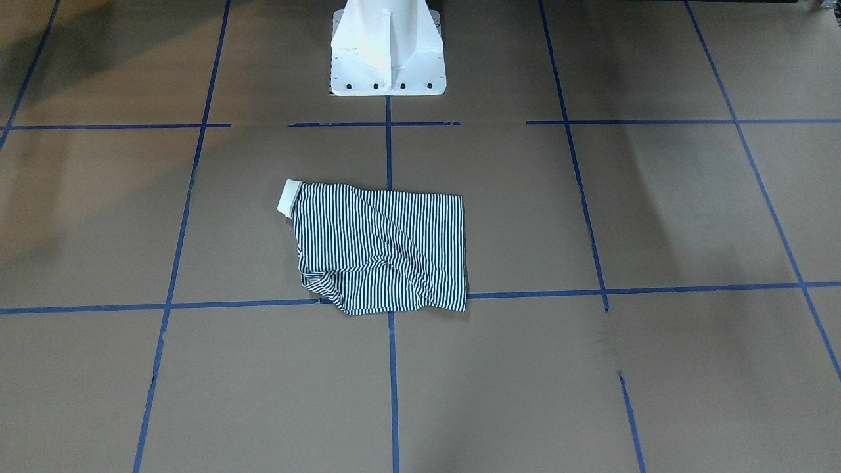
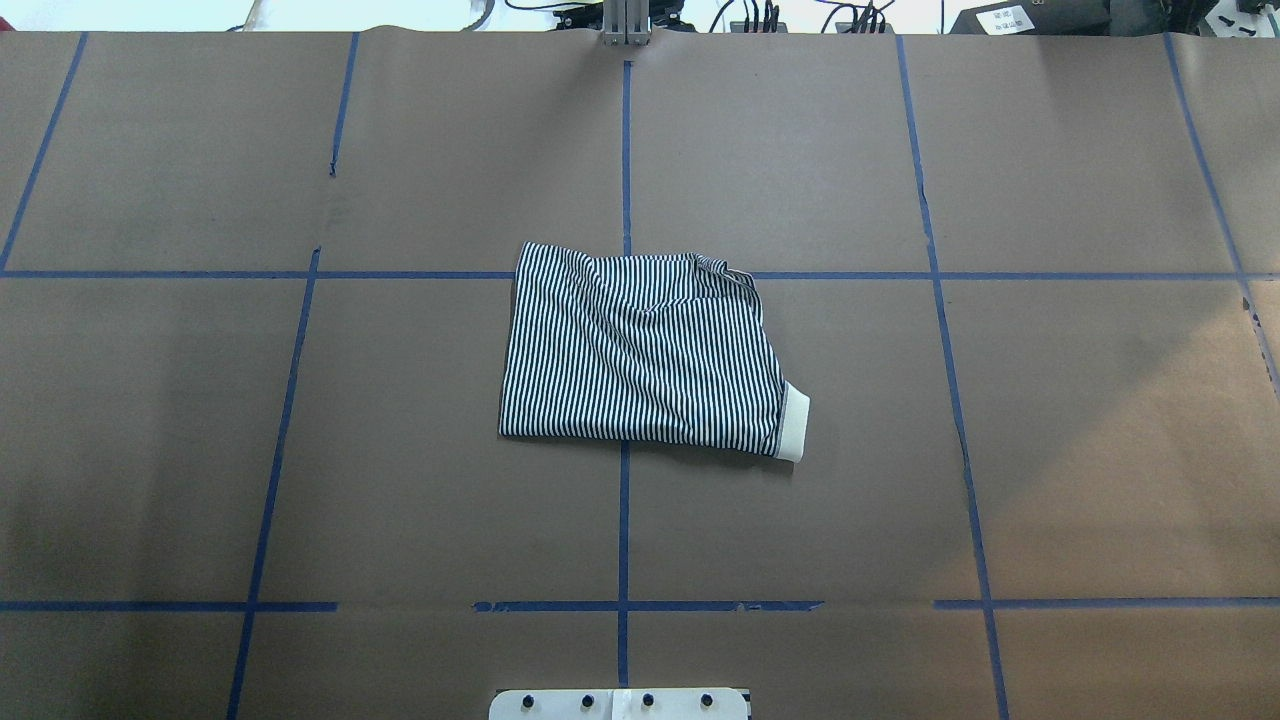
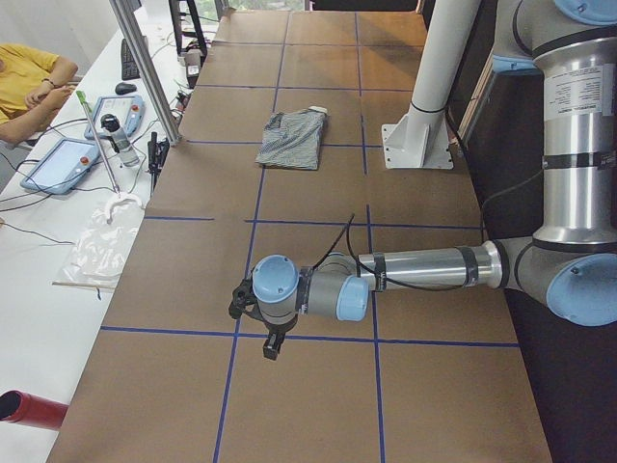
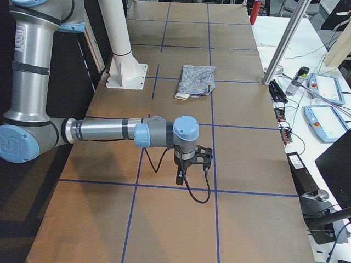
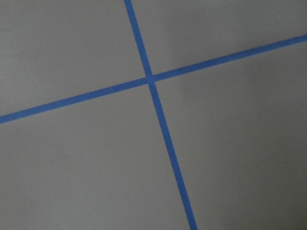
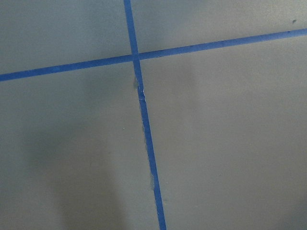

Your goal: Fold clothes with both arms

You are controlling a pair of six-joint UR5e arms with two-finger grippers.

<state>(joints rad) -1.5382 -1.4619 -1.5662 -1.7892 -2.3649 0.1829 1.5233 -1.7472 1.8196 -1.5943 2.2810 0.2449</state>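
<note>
The striped polo shirt [image 1: 381, 249] lies folded into a rough rectangle at the table's middle, with its white collar [image 1: 289, 198] sticking out at one corner. It also shows in the overhead view [image 2: 640, 350] and in both side views [image 3: 294, 138] [image 4: 196, 79]. My left gripper [image 3: 271, 345] hangs over bare table far from the shirt, toward the left end. My right gripper [image 4: 180, 177] hangs over bare table toward the right end. Both show only in side views, so I cannot tell whether they are open or shut. Nothing hangs from either.
The brown table carries a grid of blue tape lines [image 2: 623, 500]. The white pedestal base [image 1: 387, 59] stands at the robot's edge. An operator [image 3: 29, 77], teach pendants [image 3: 63, 164] [image 4: 323, 118] and an aluminium post [image 3: 145, 68] are along the far side.
</note>
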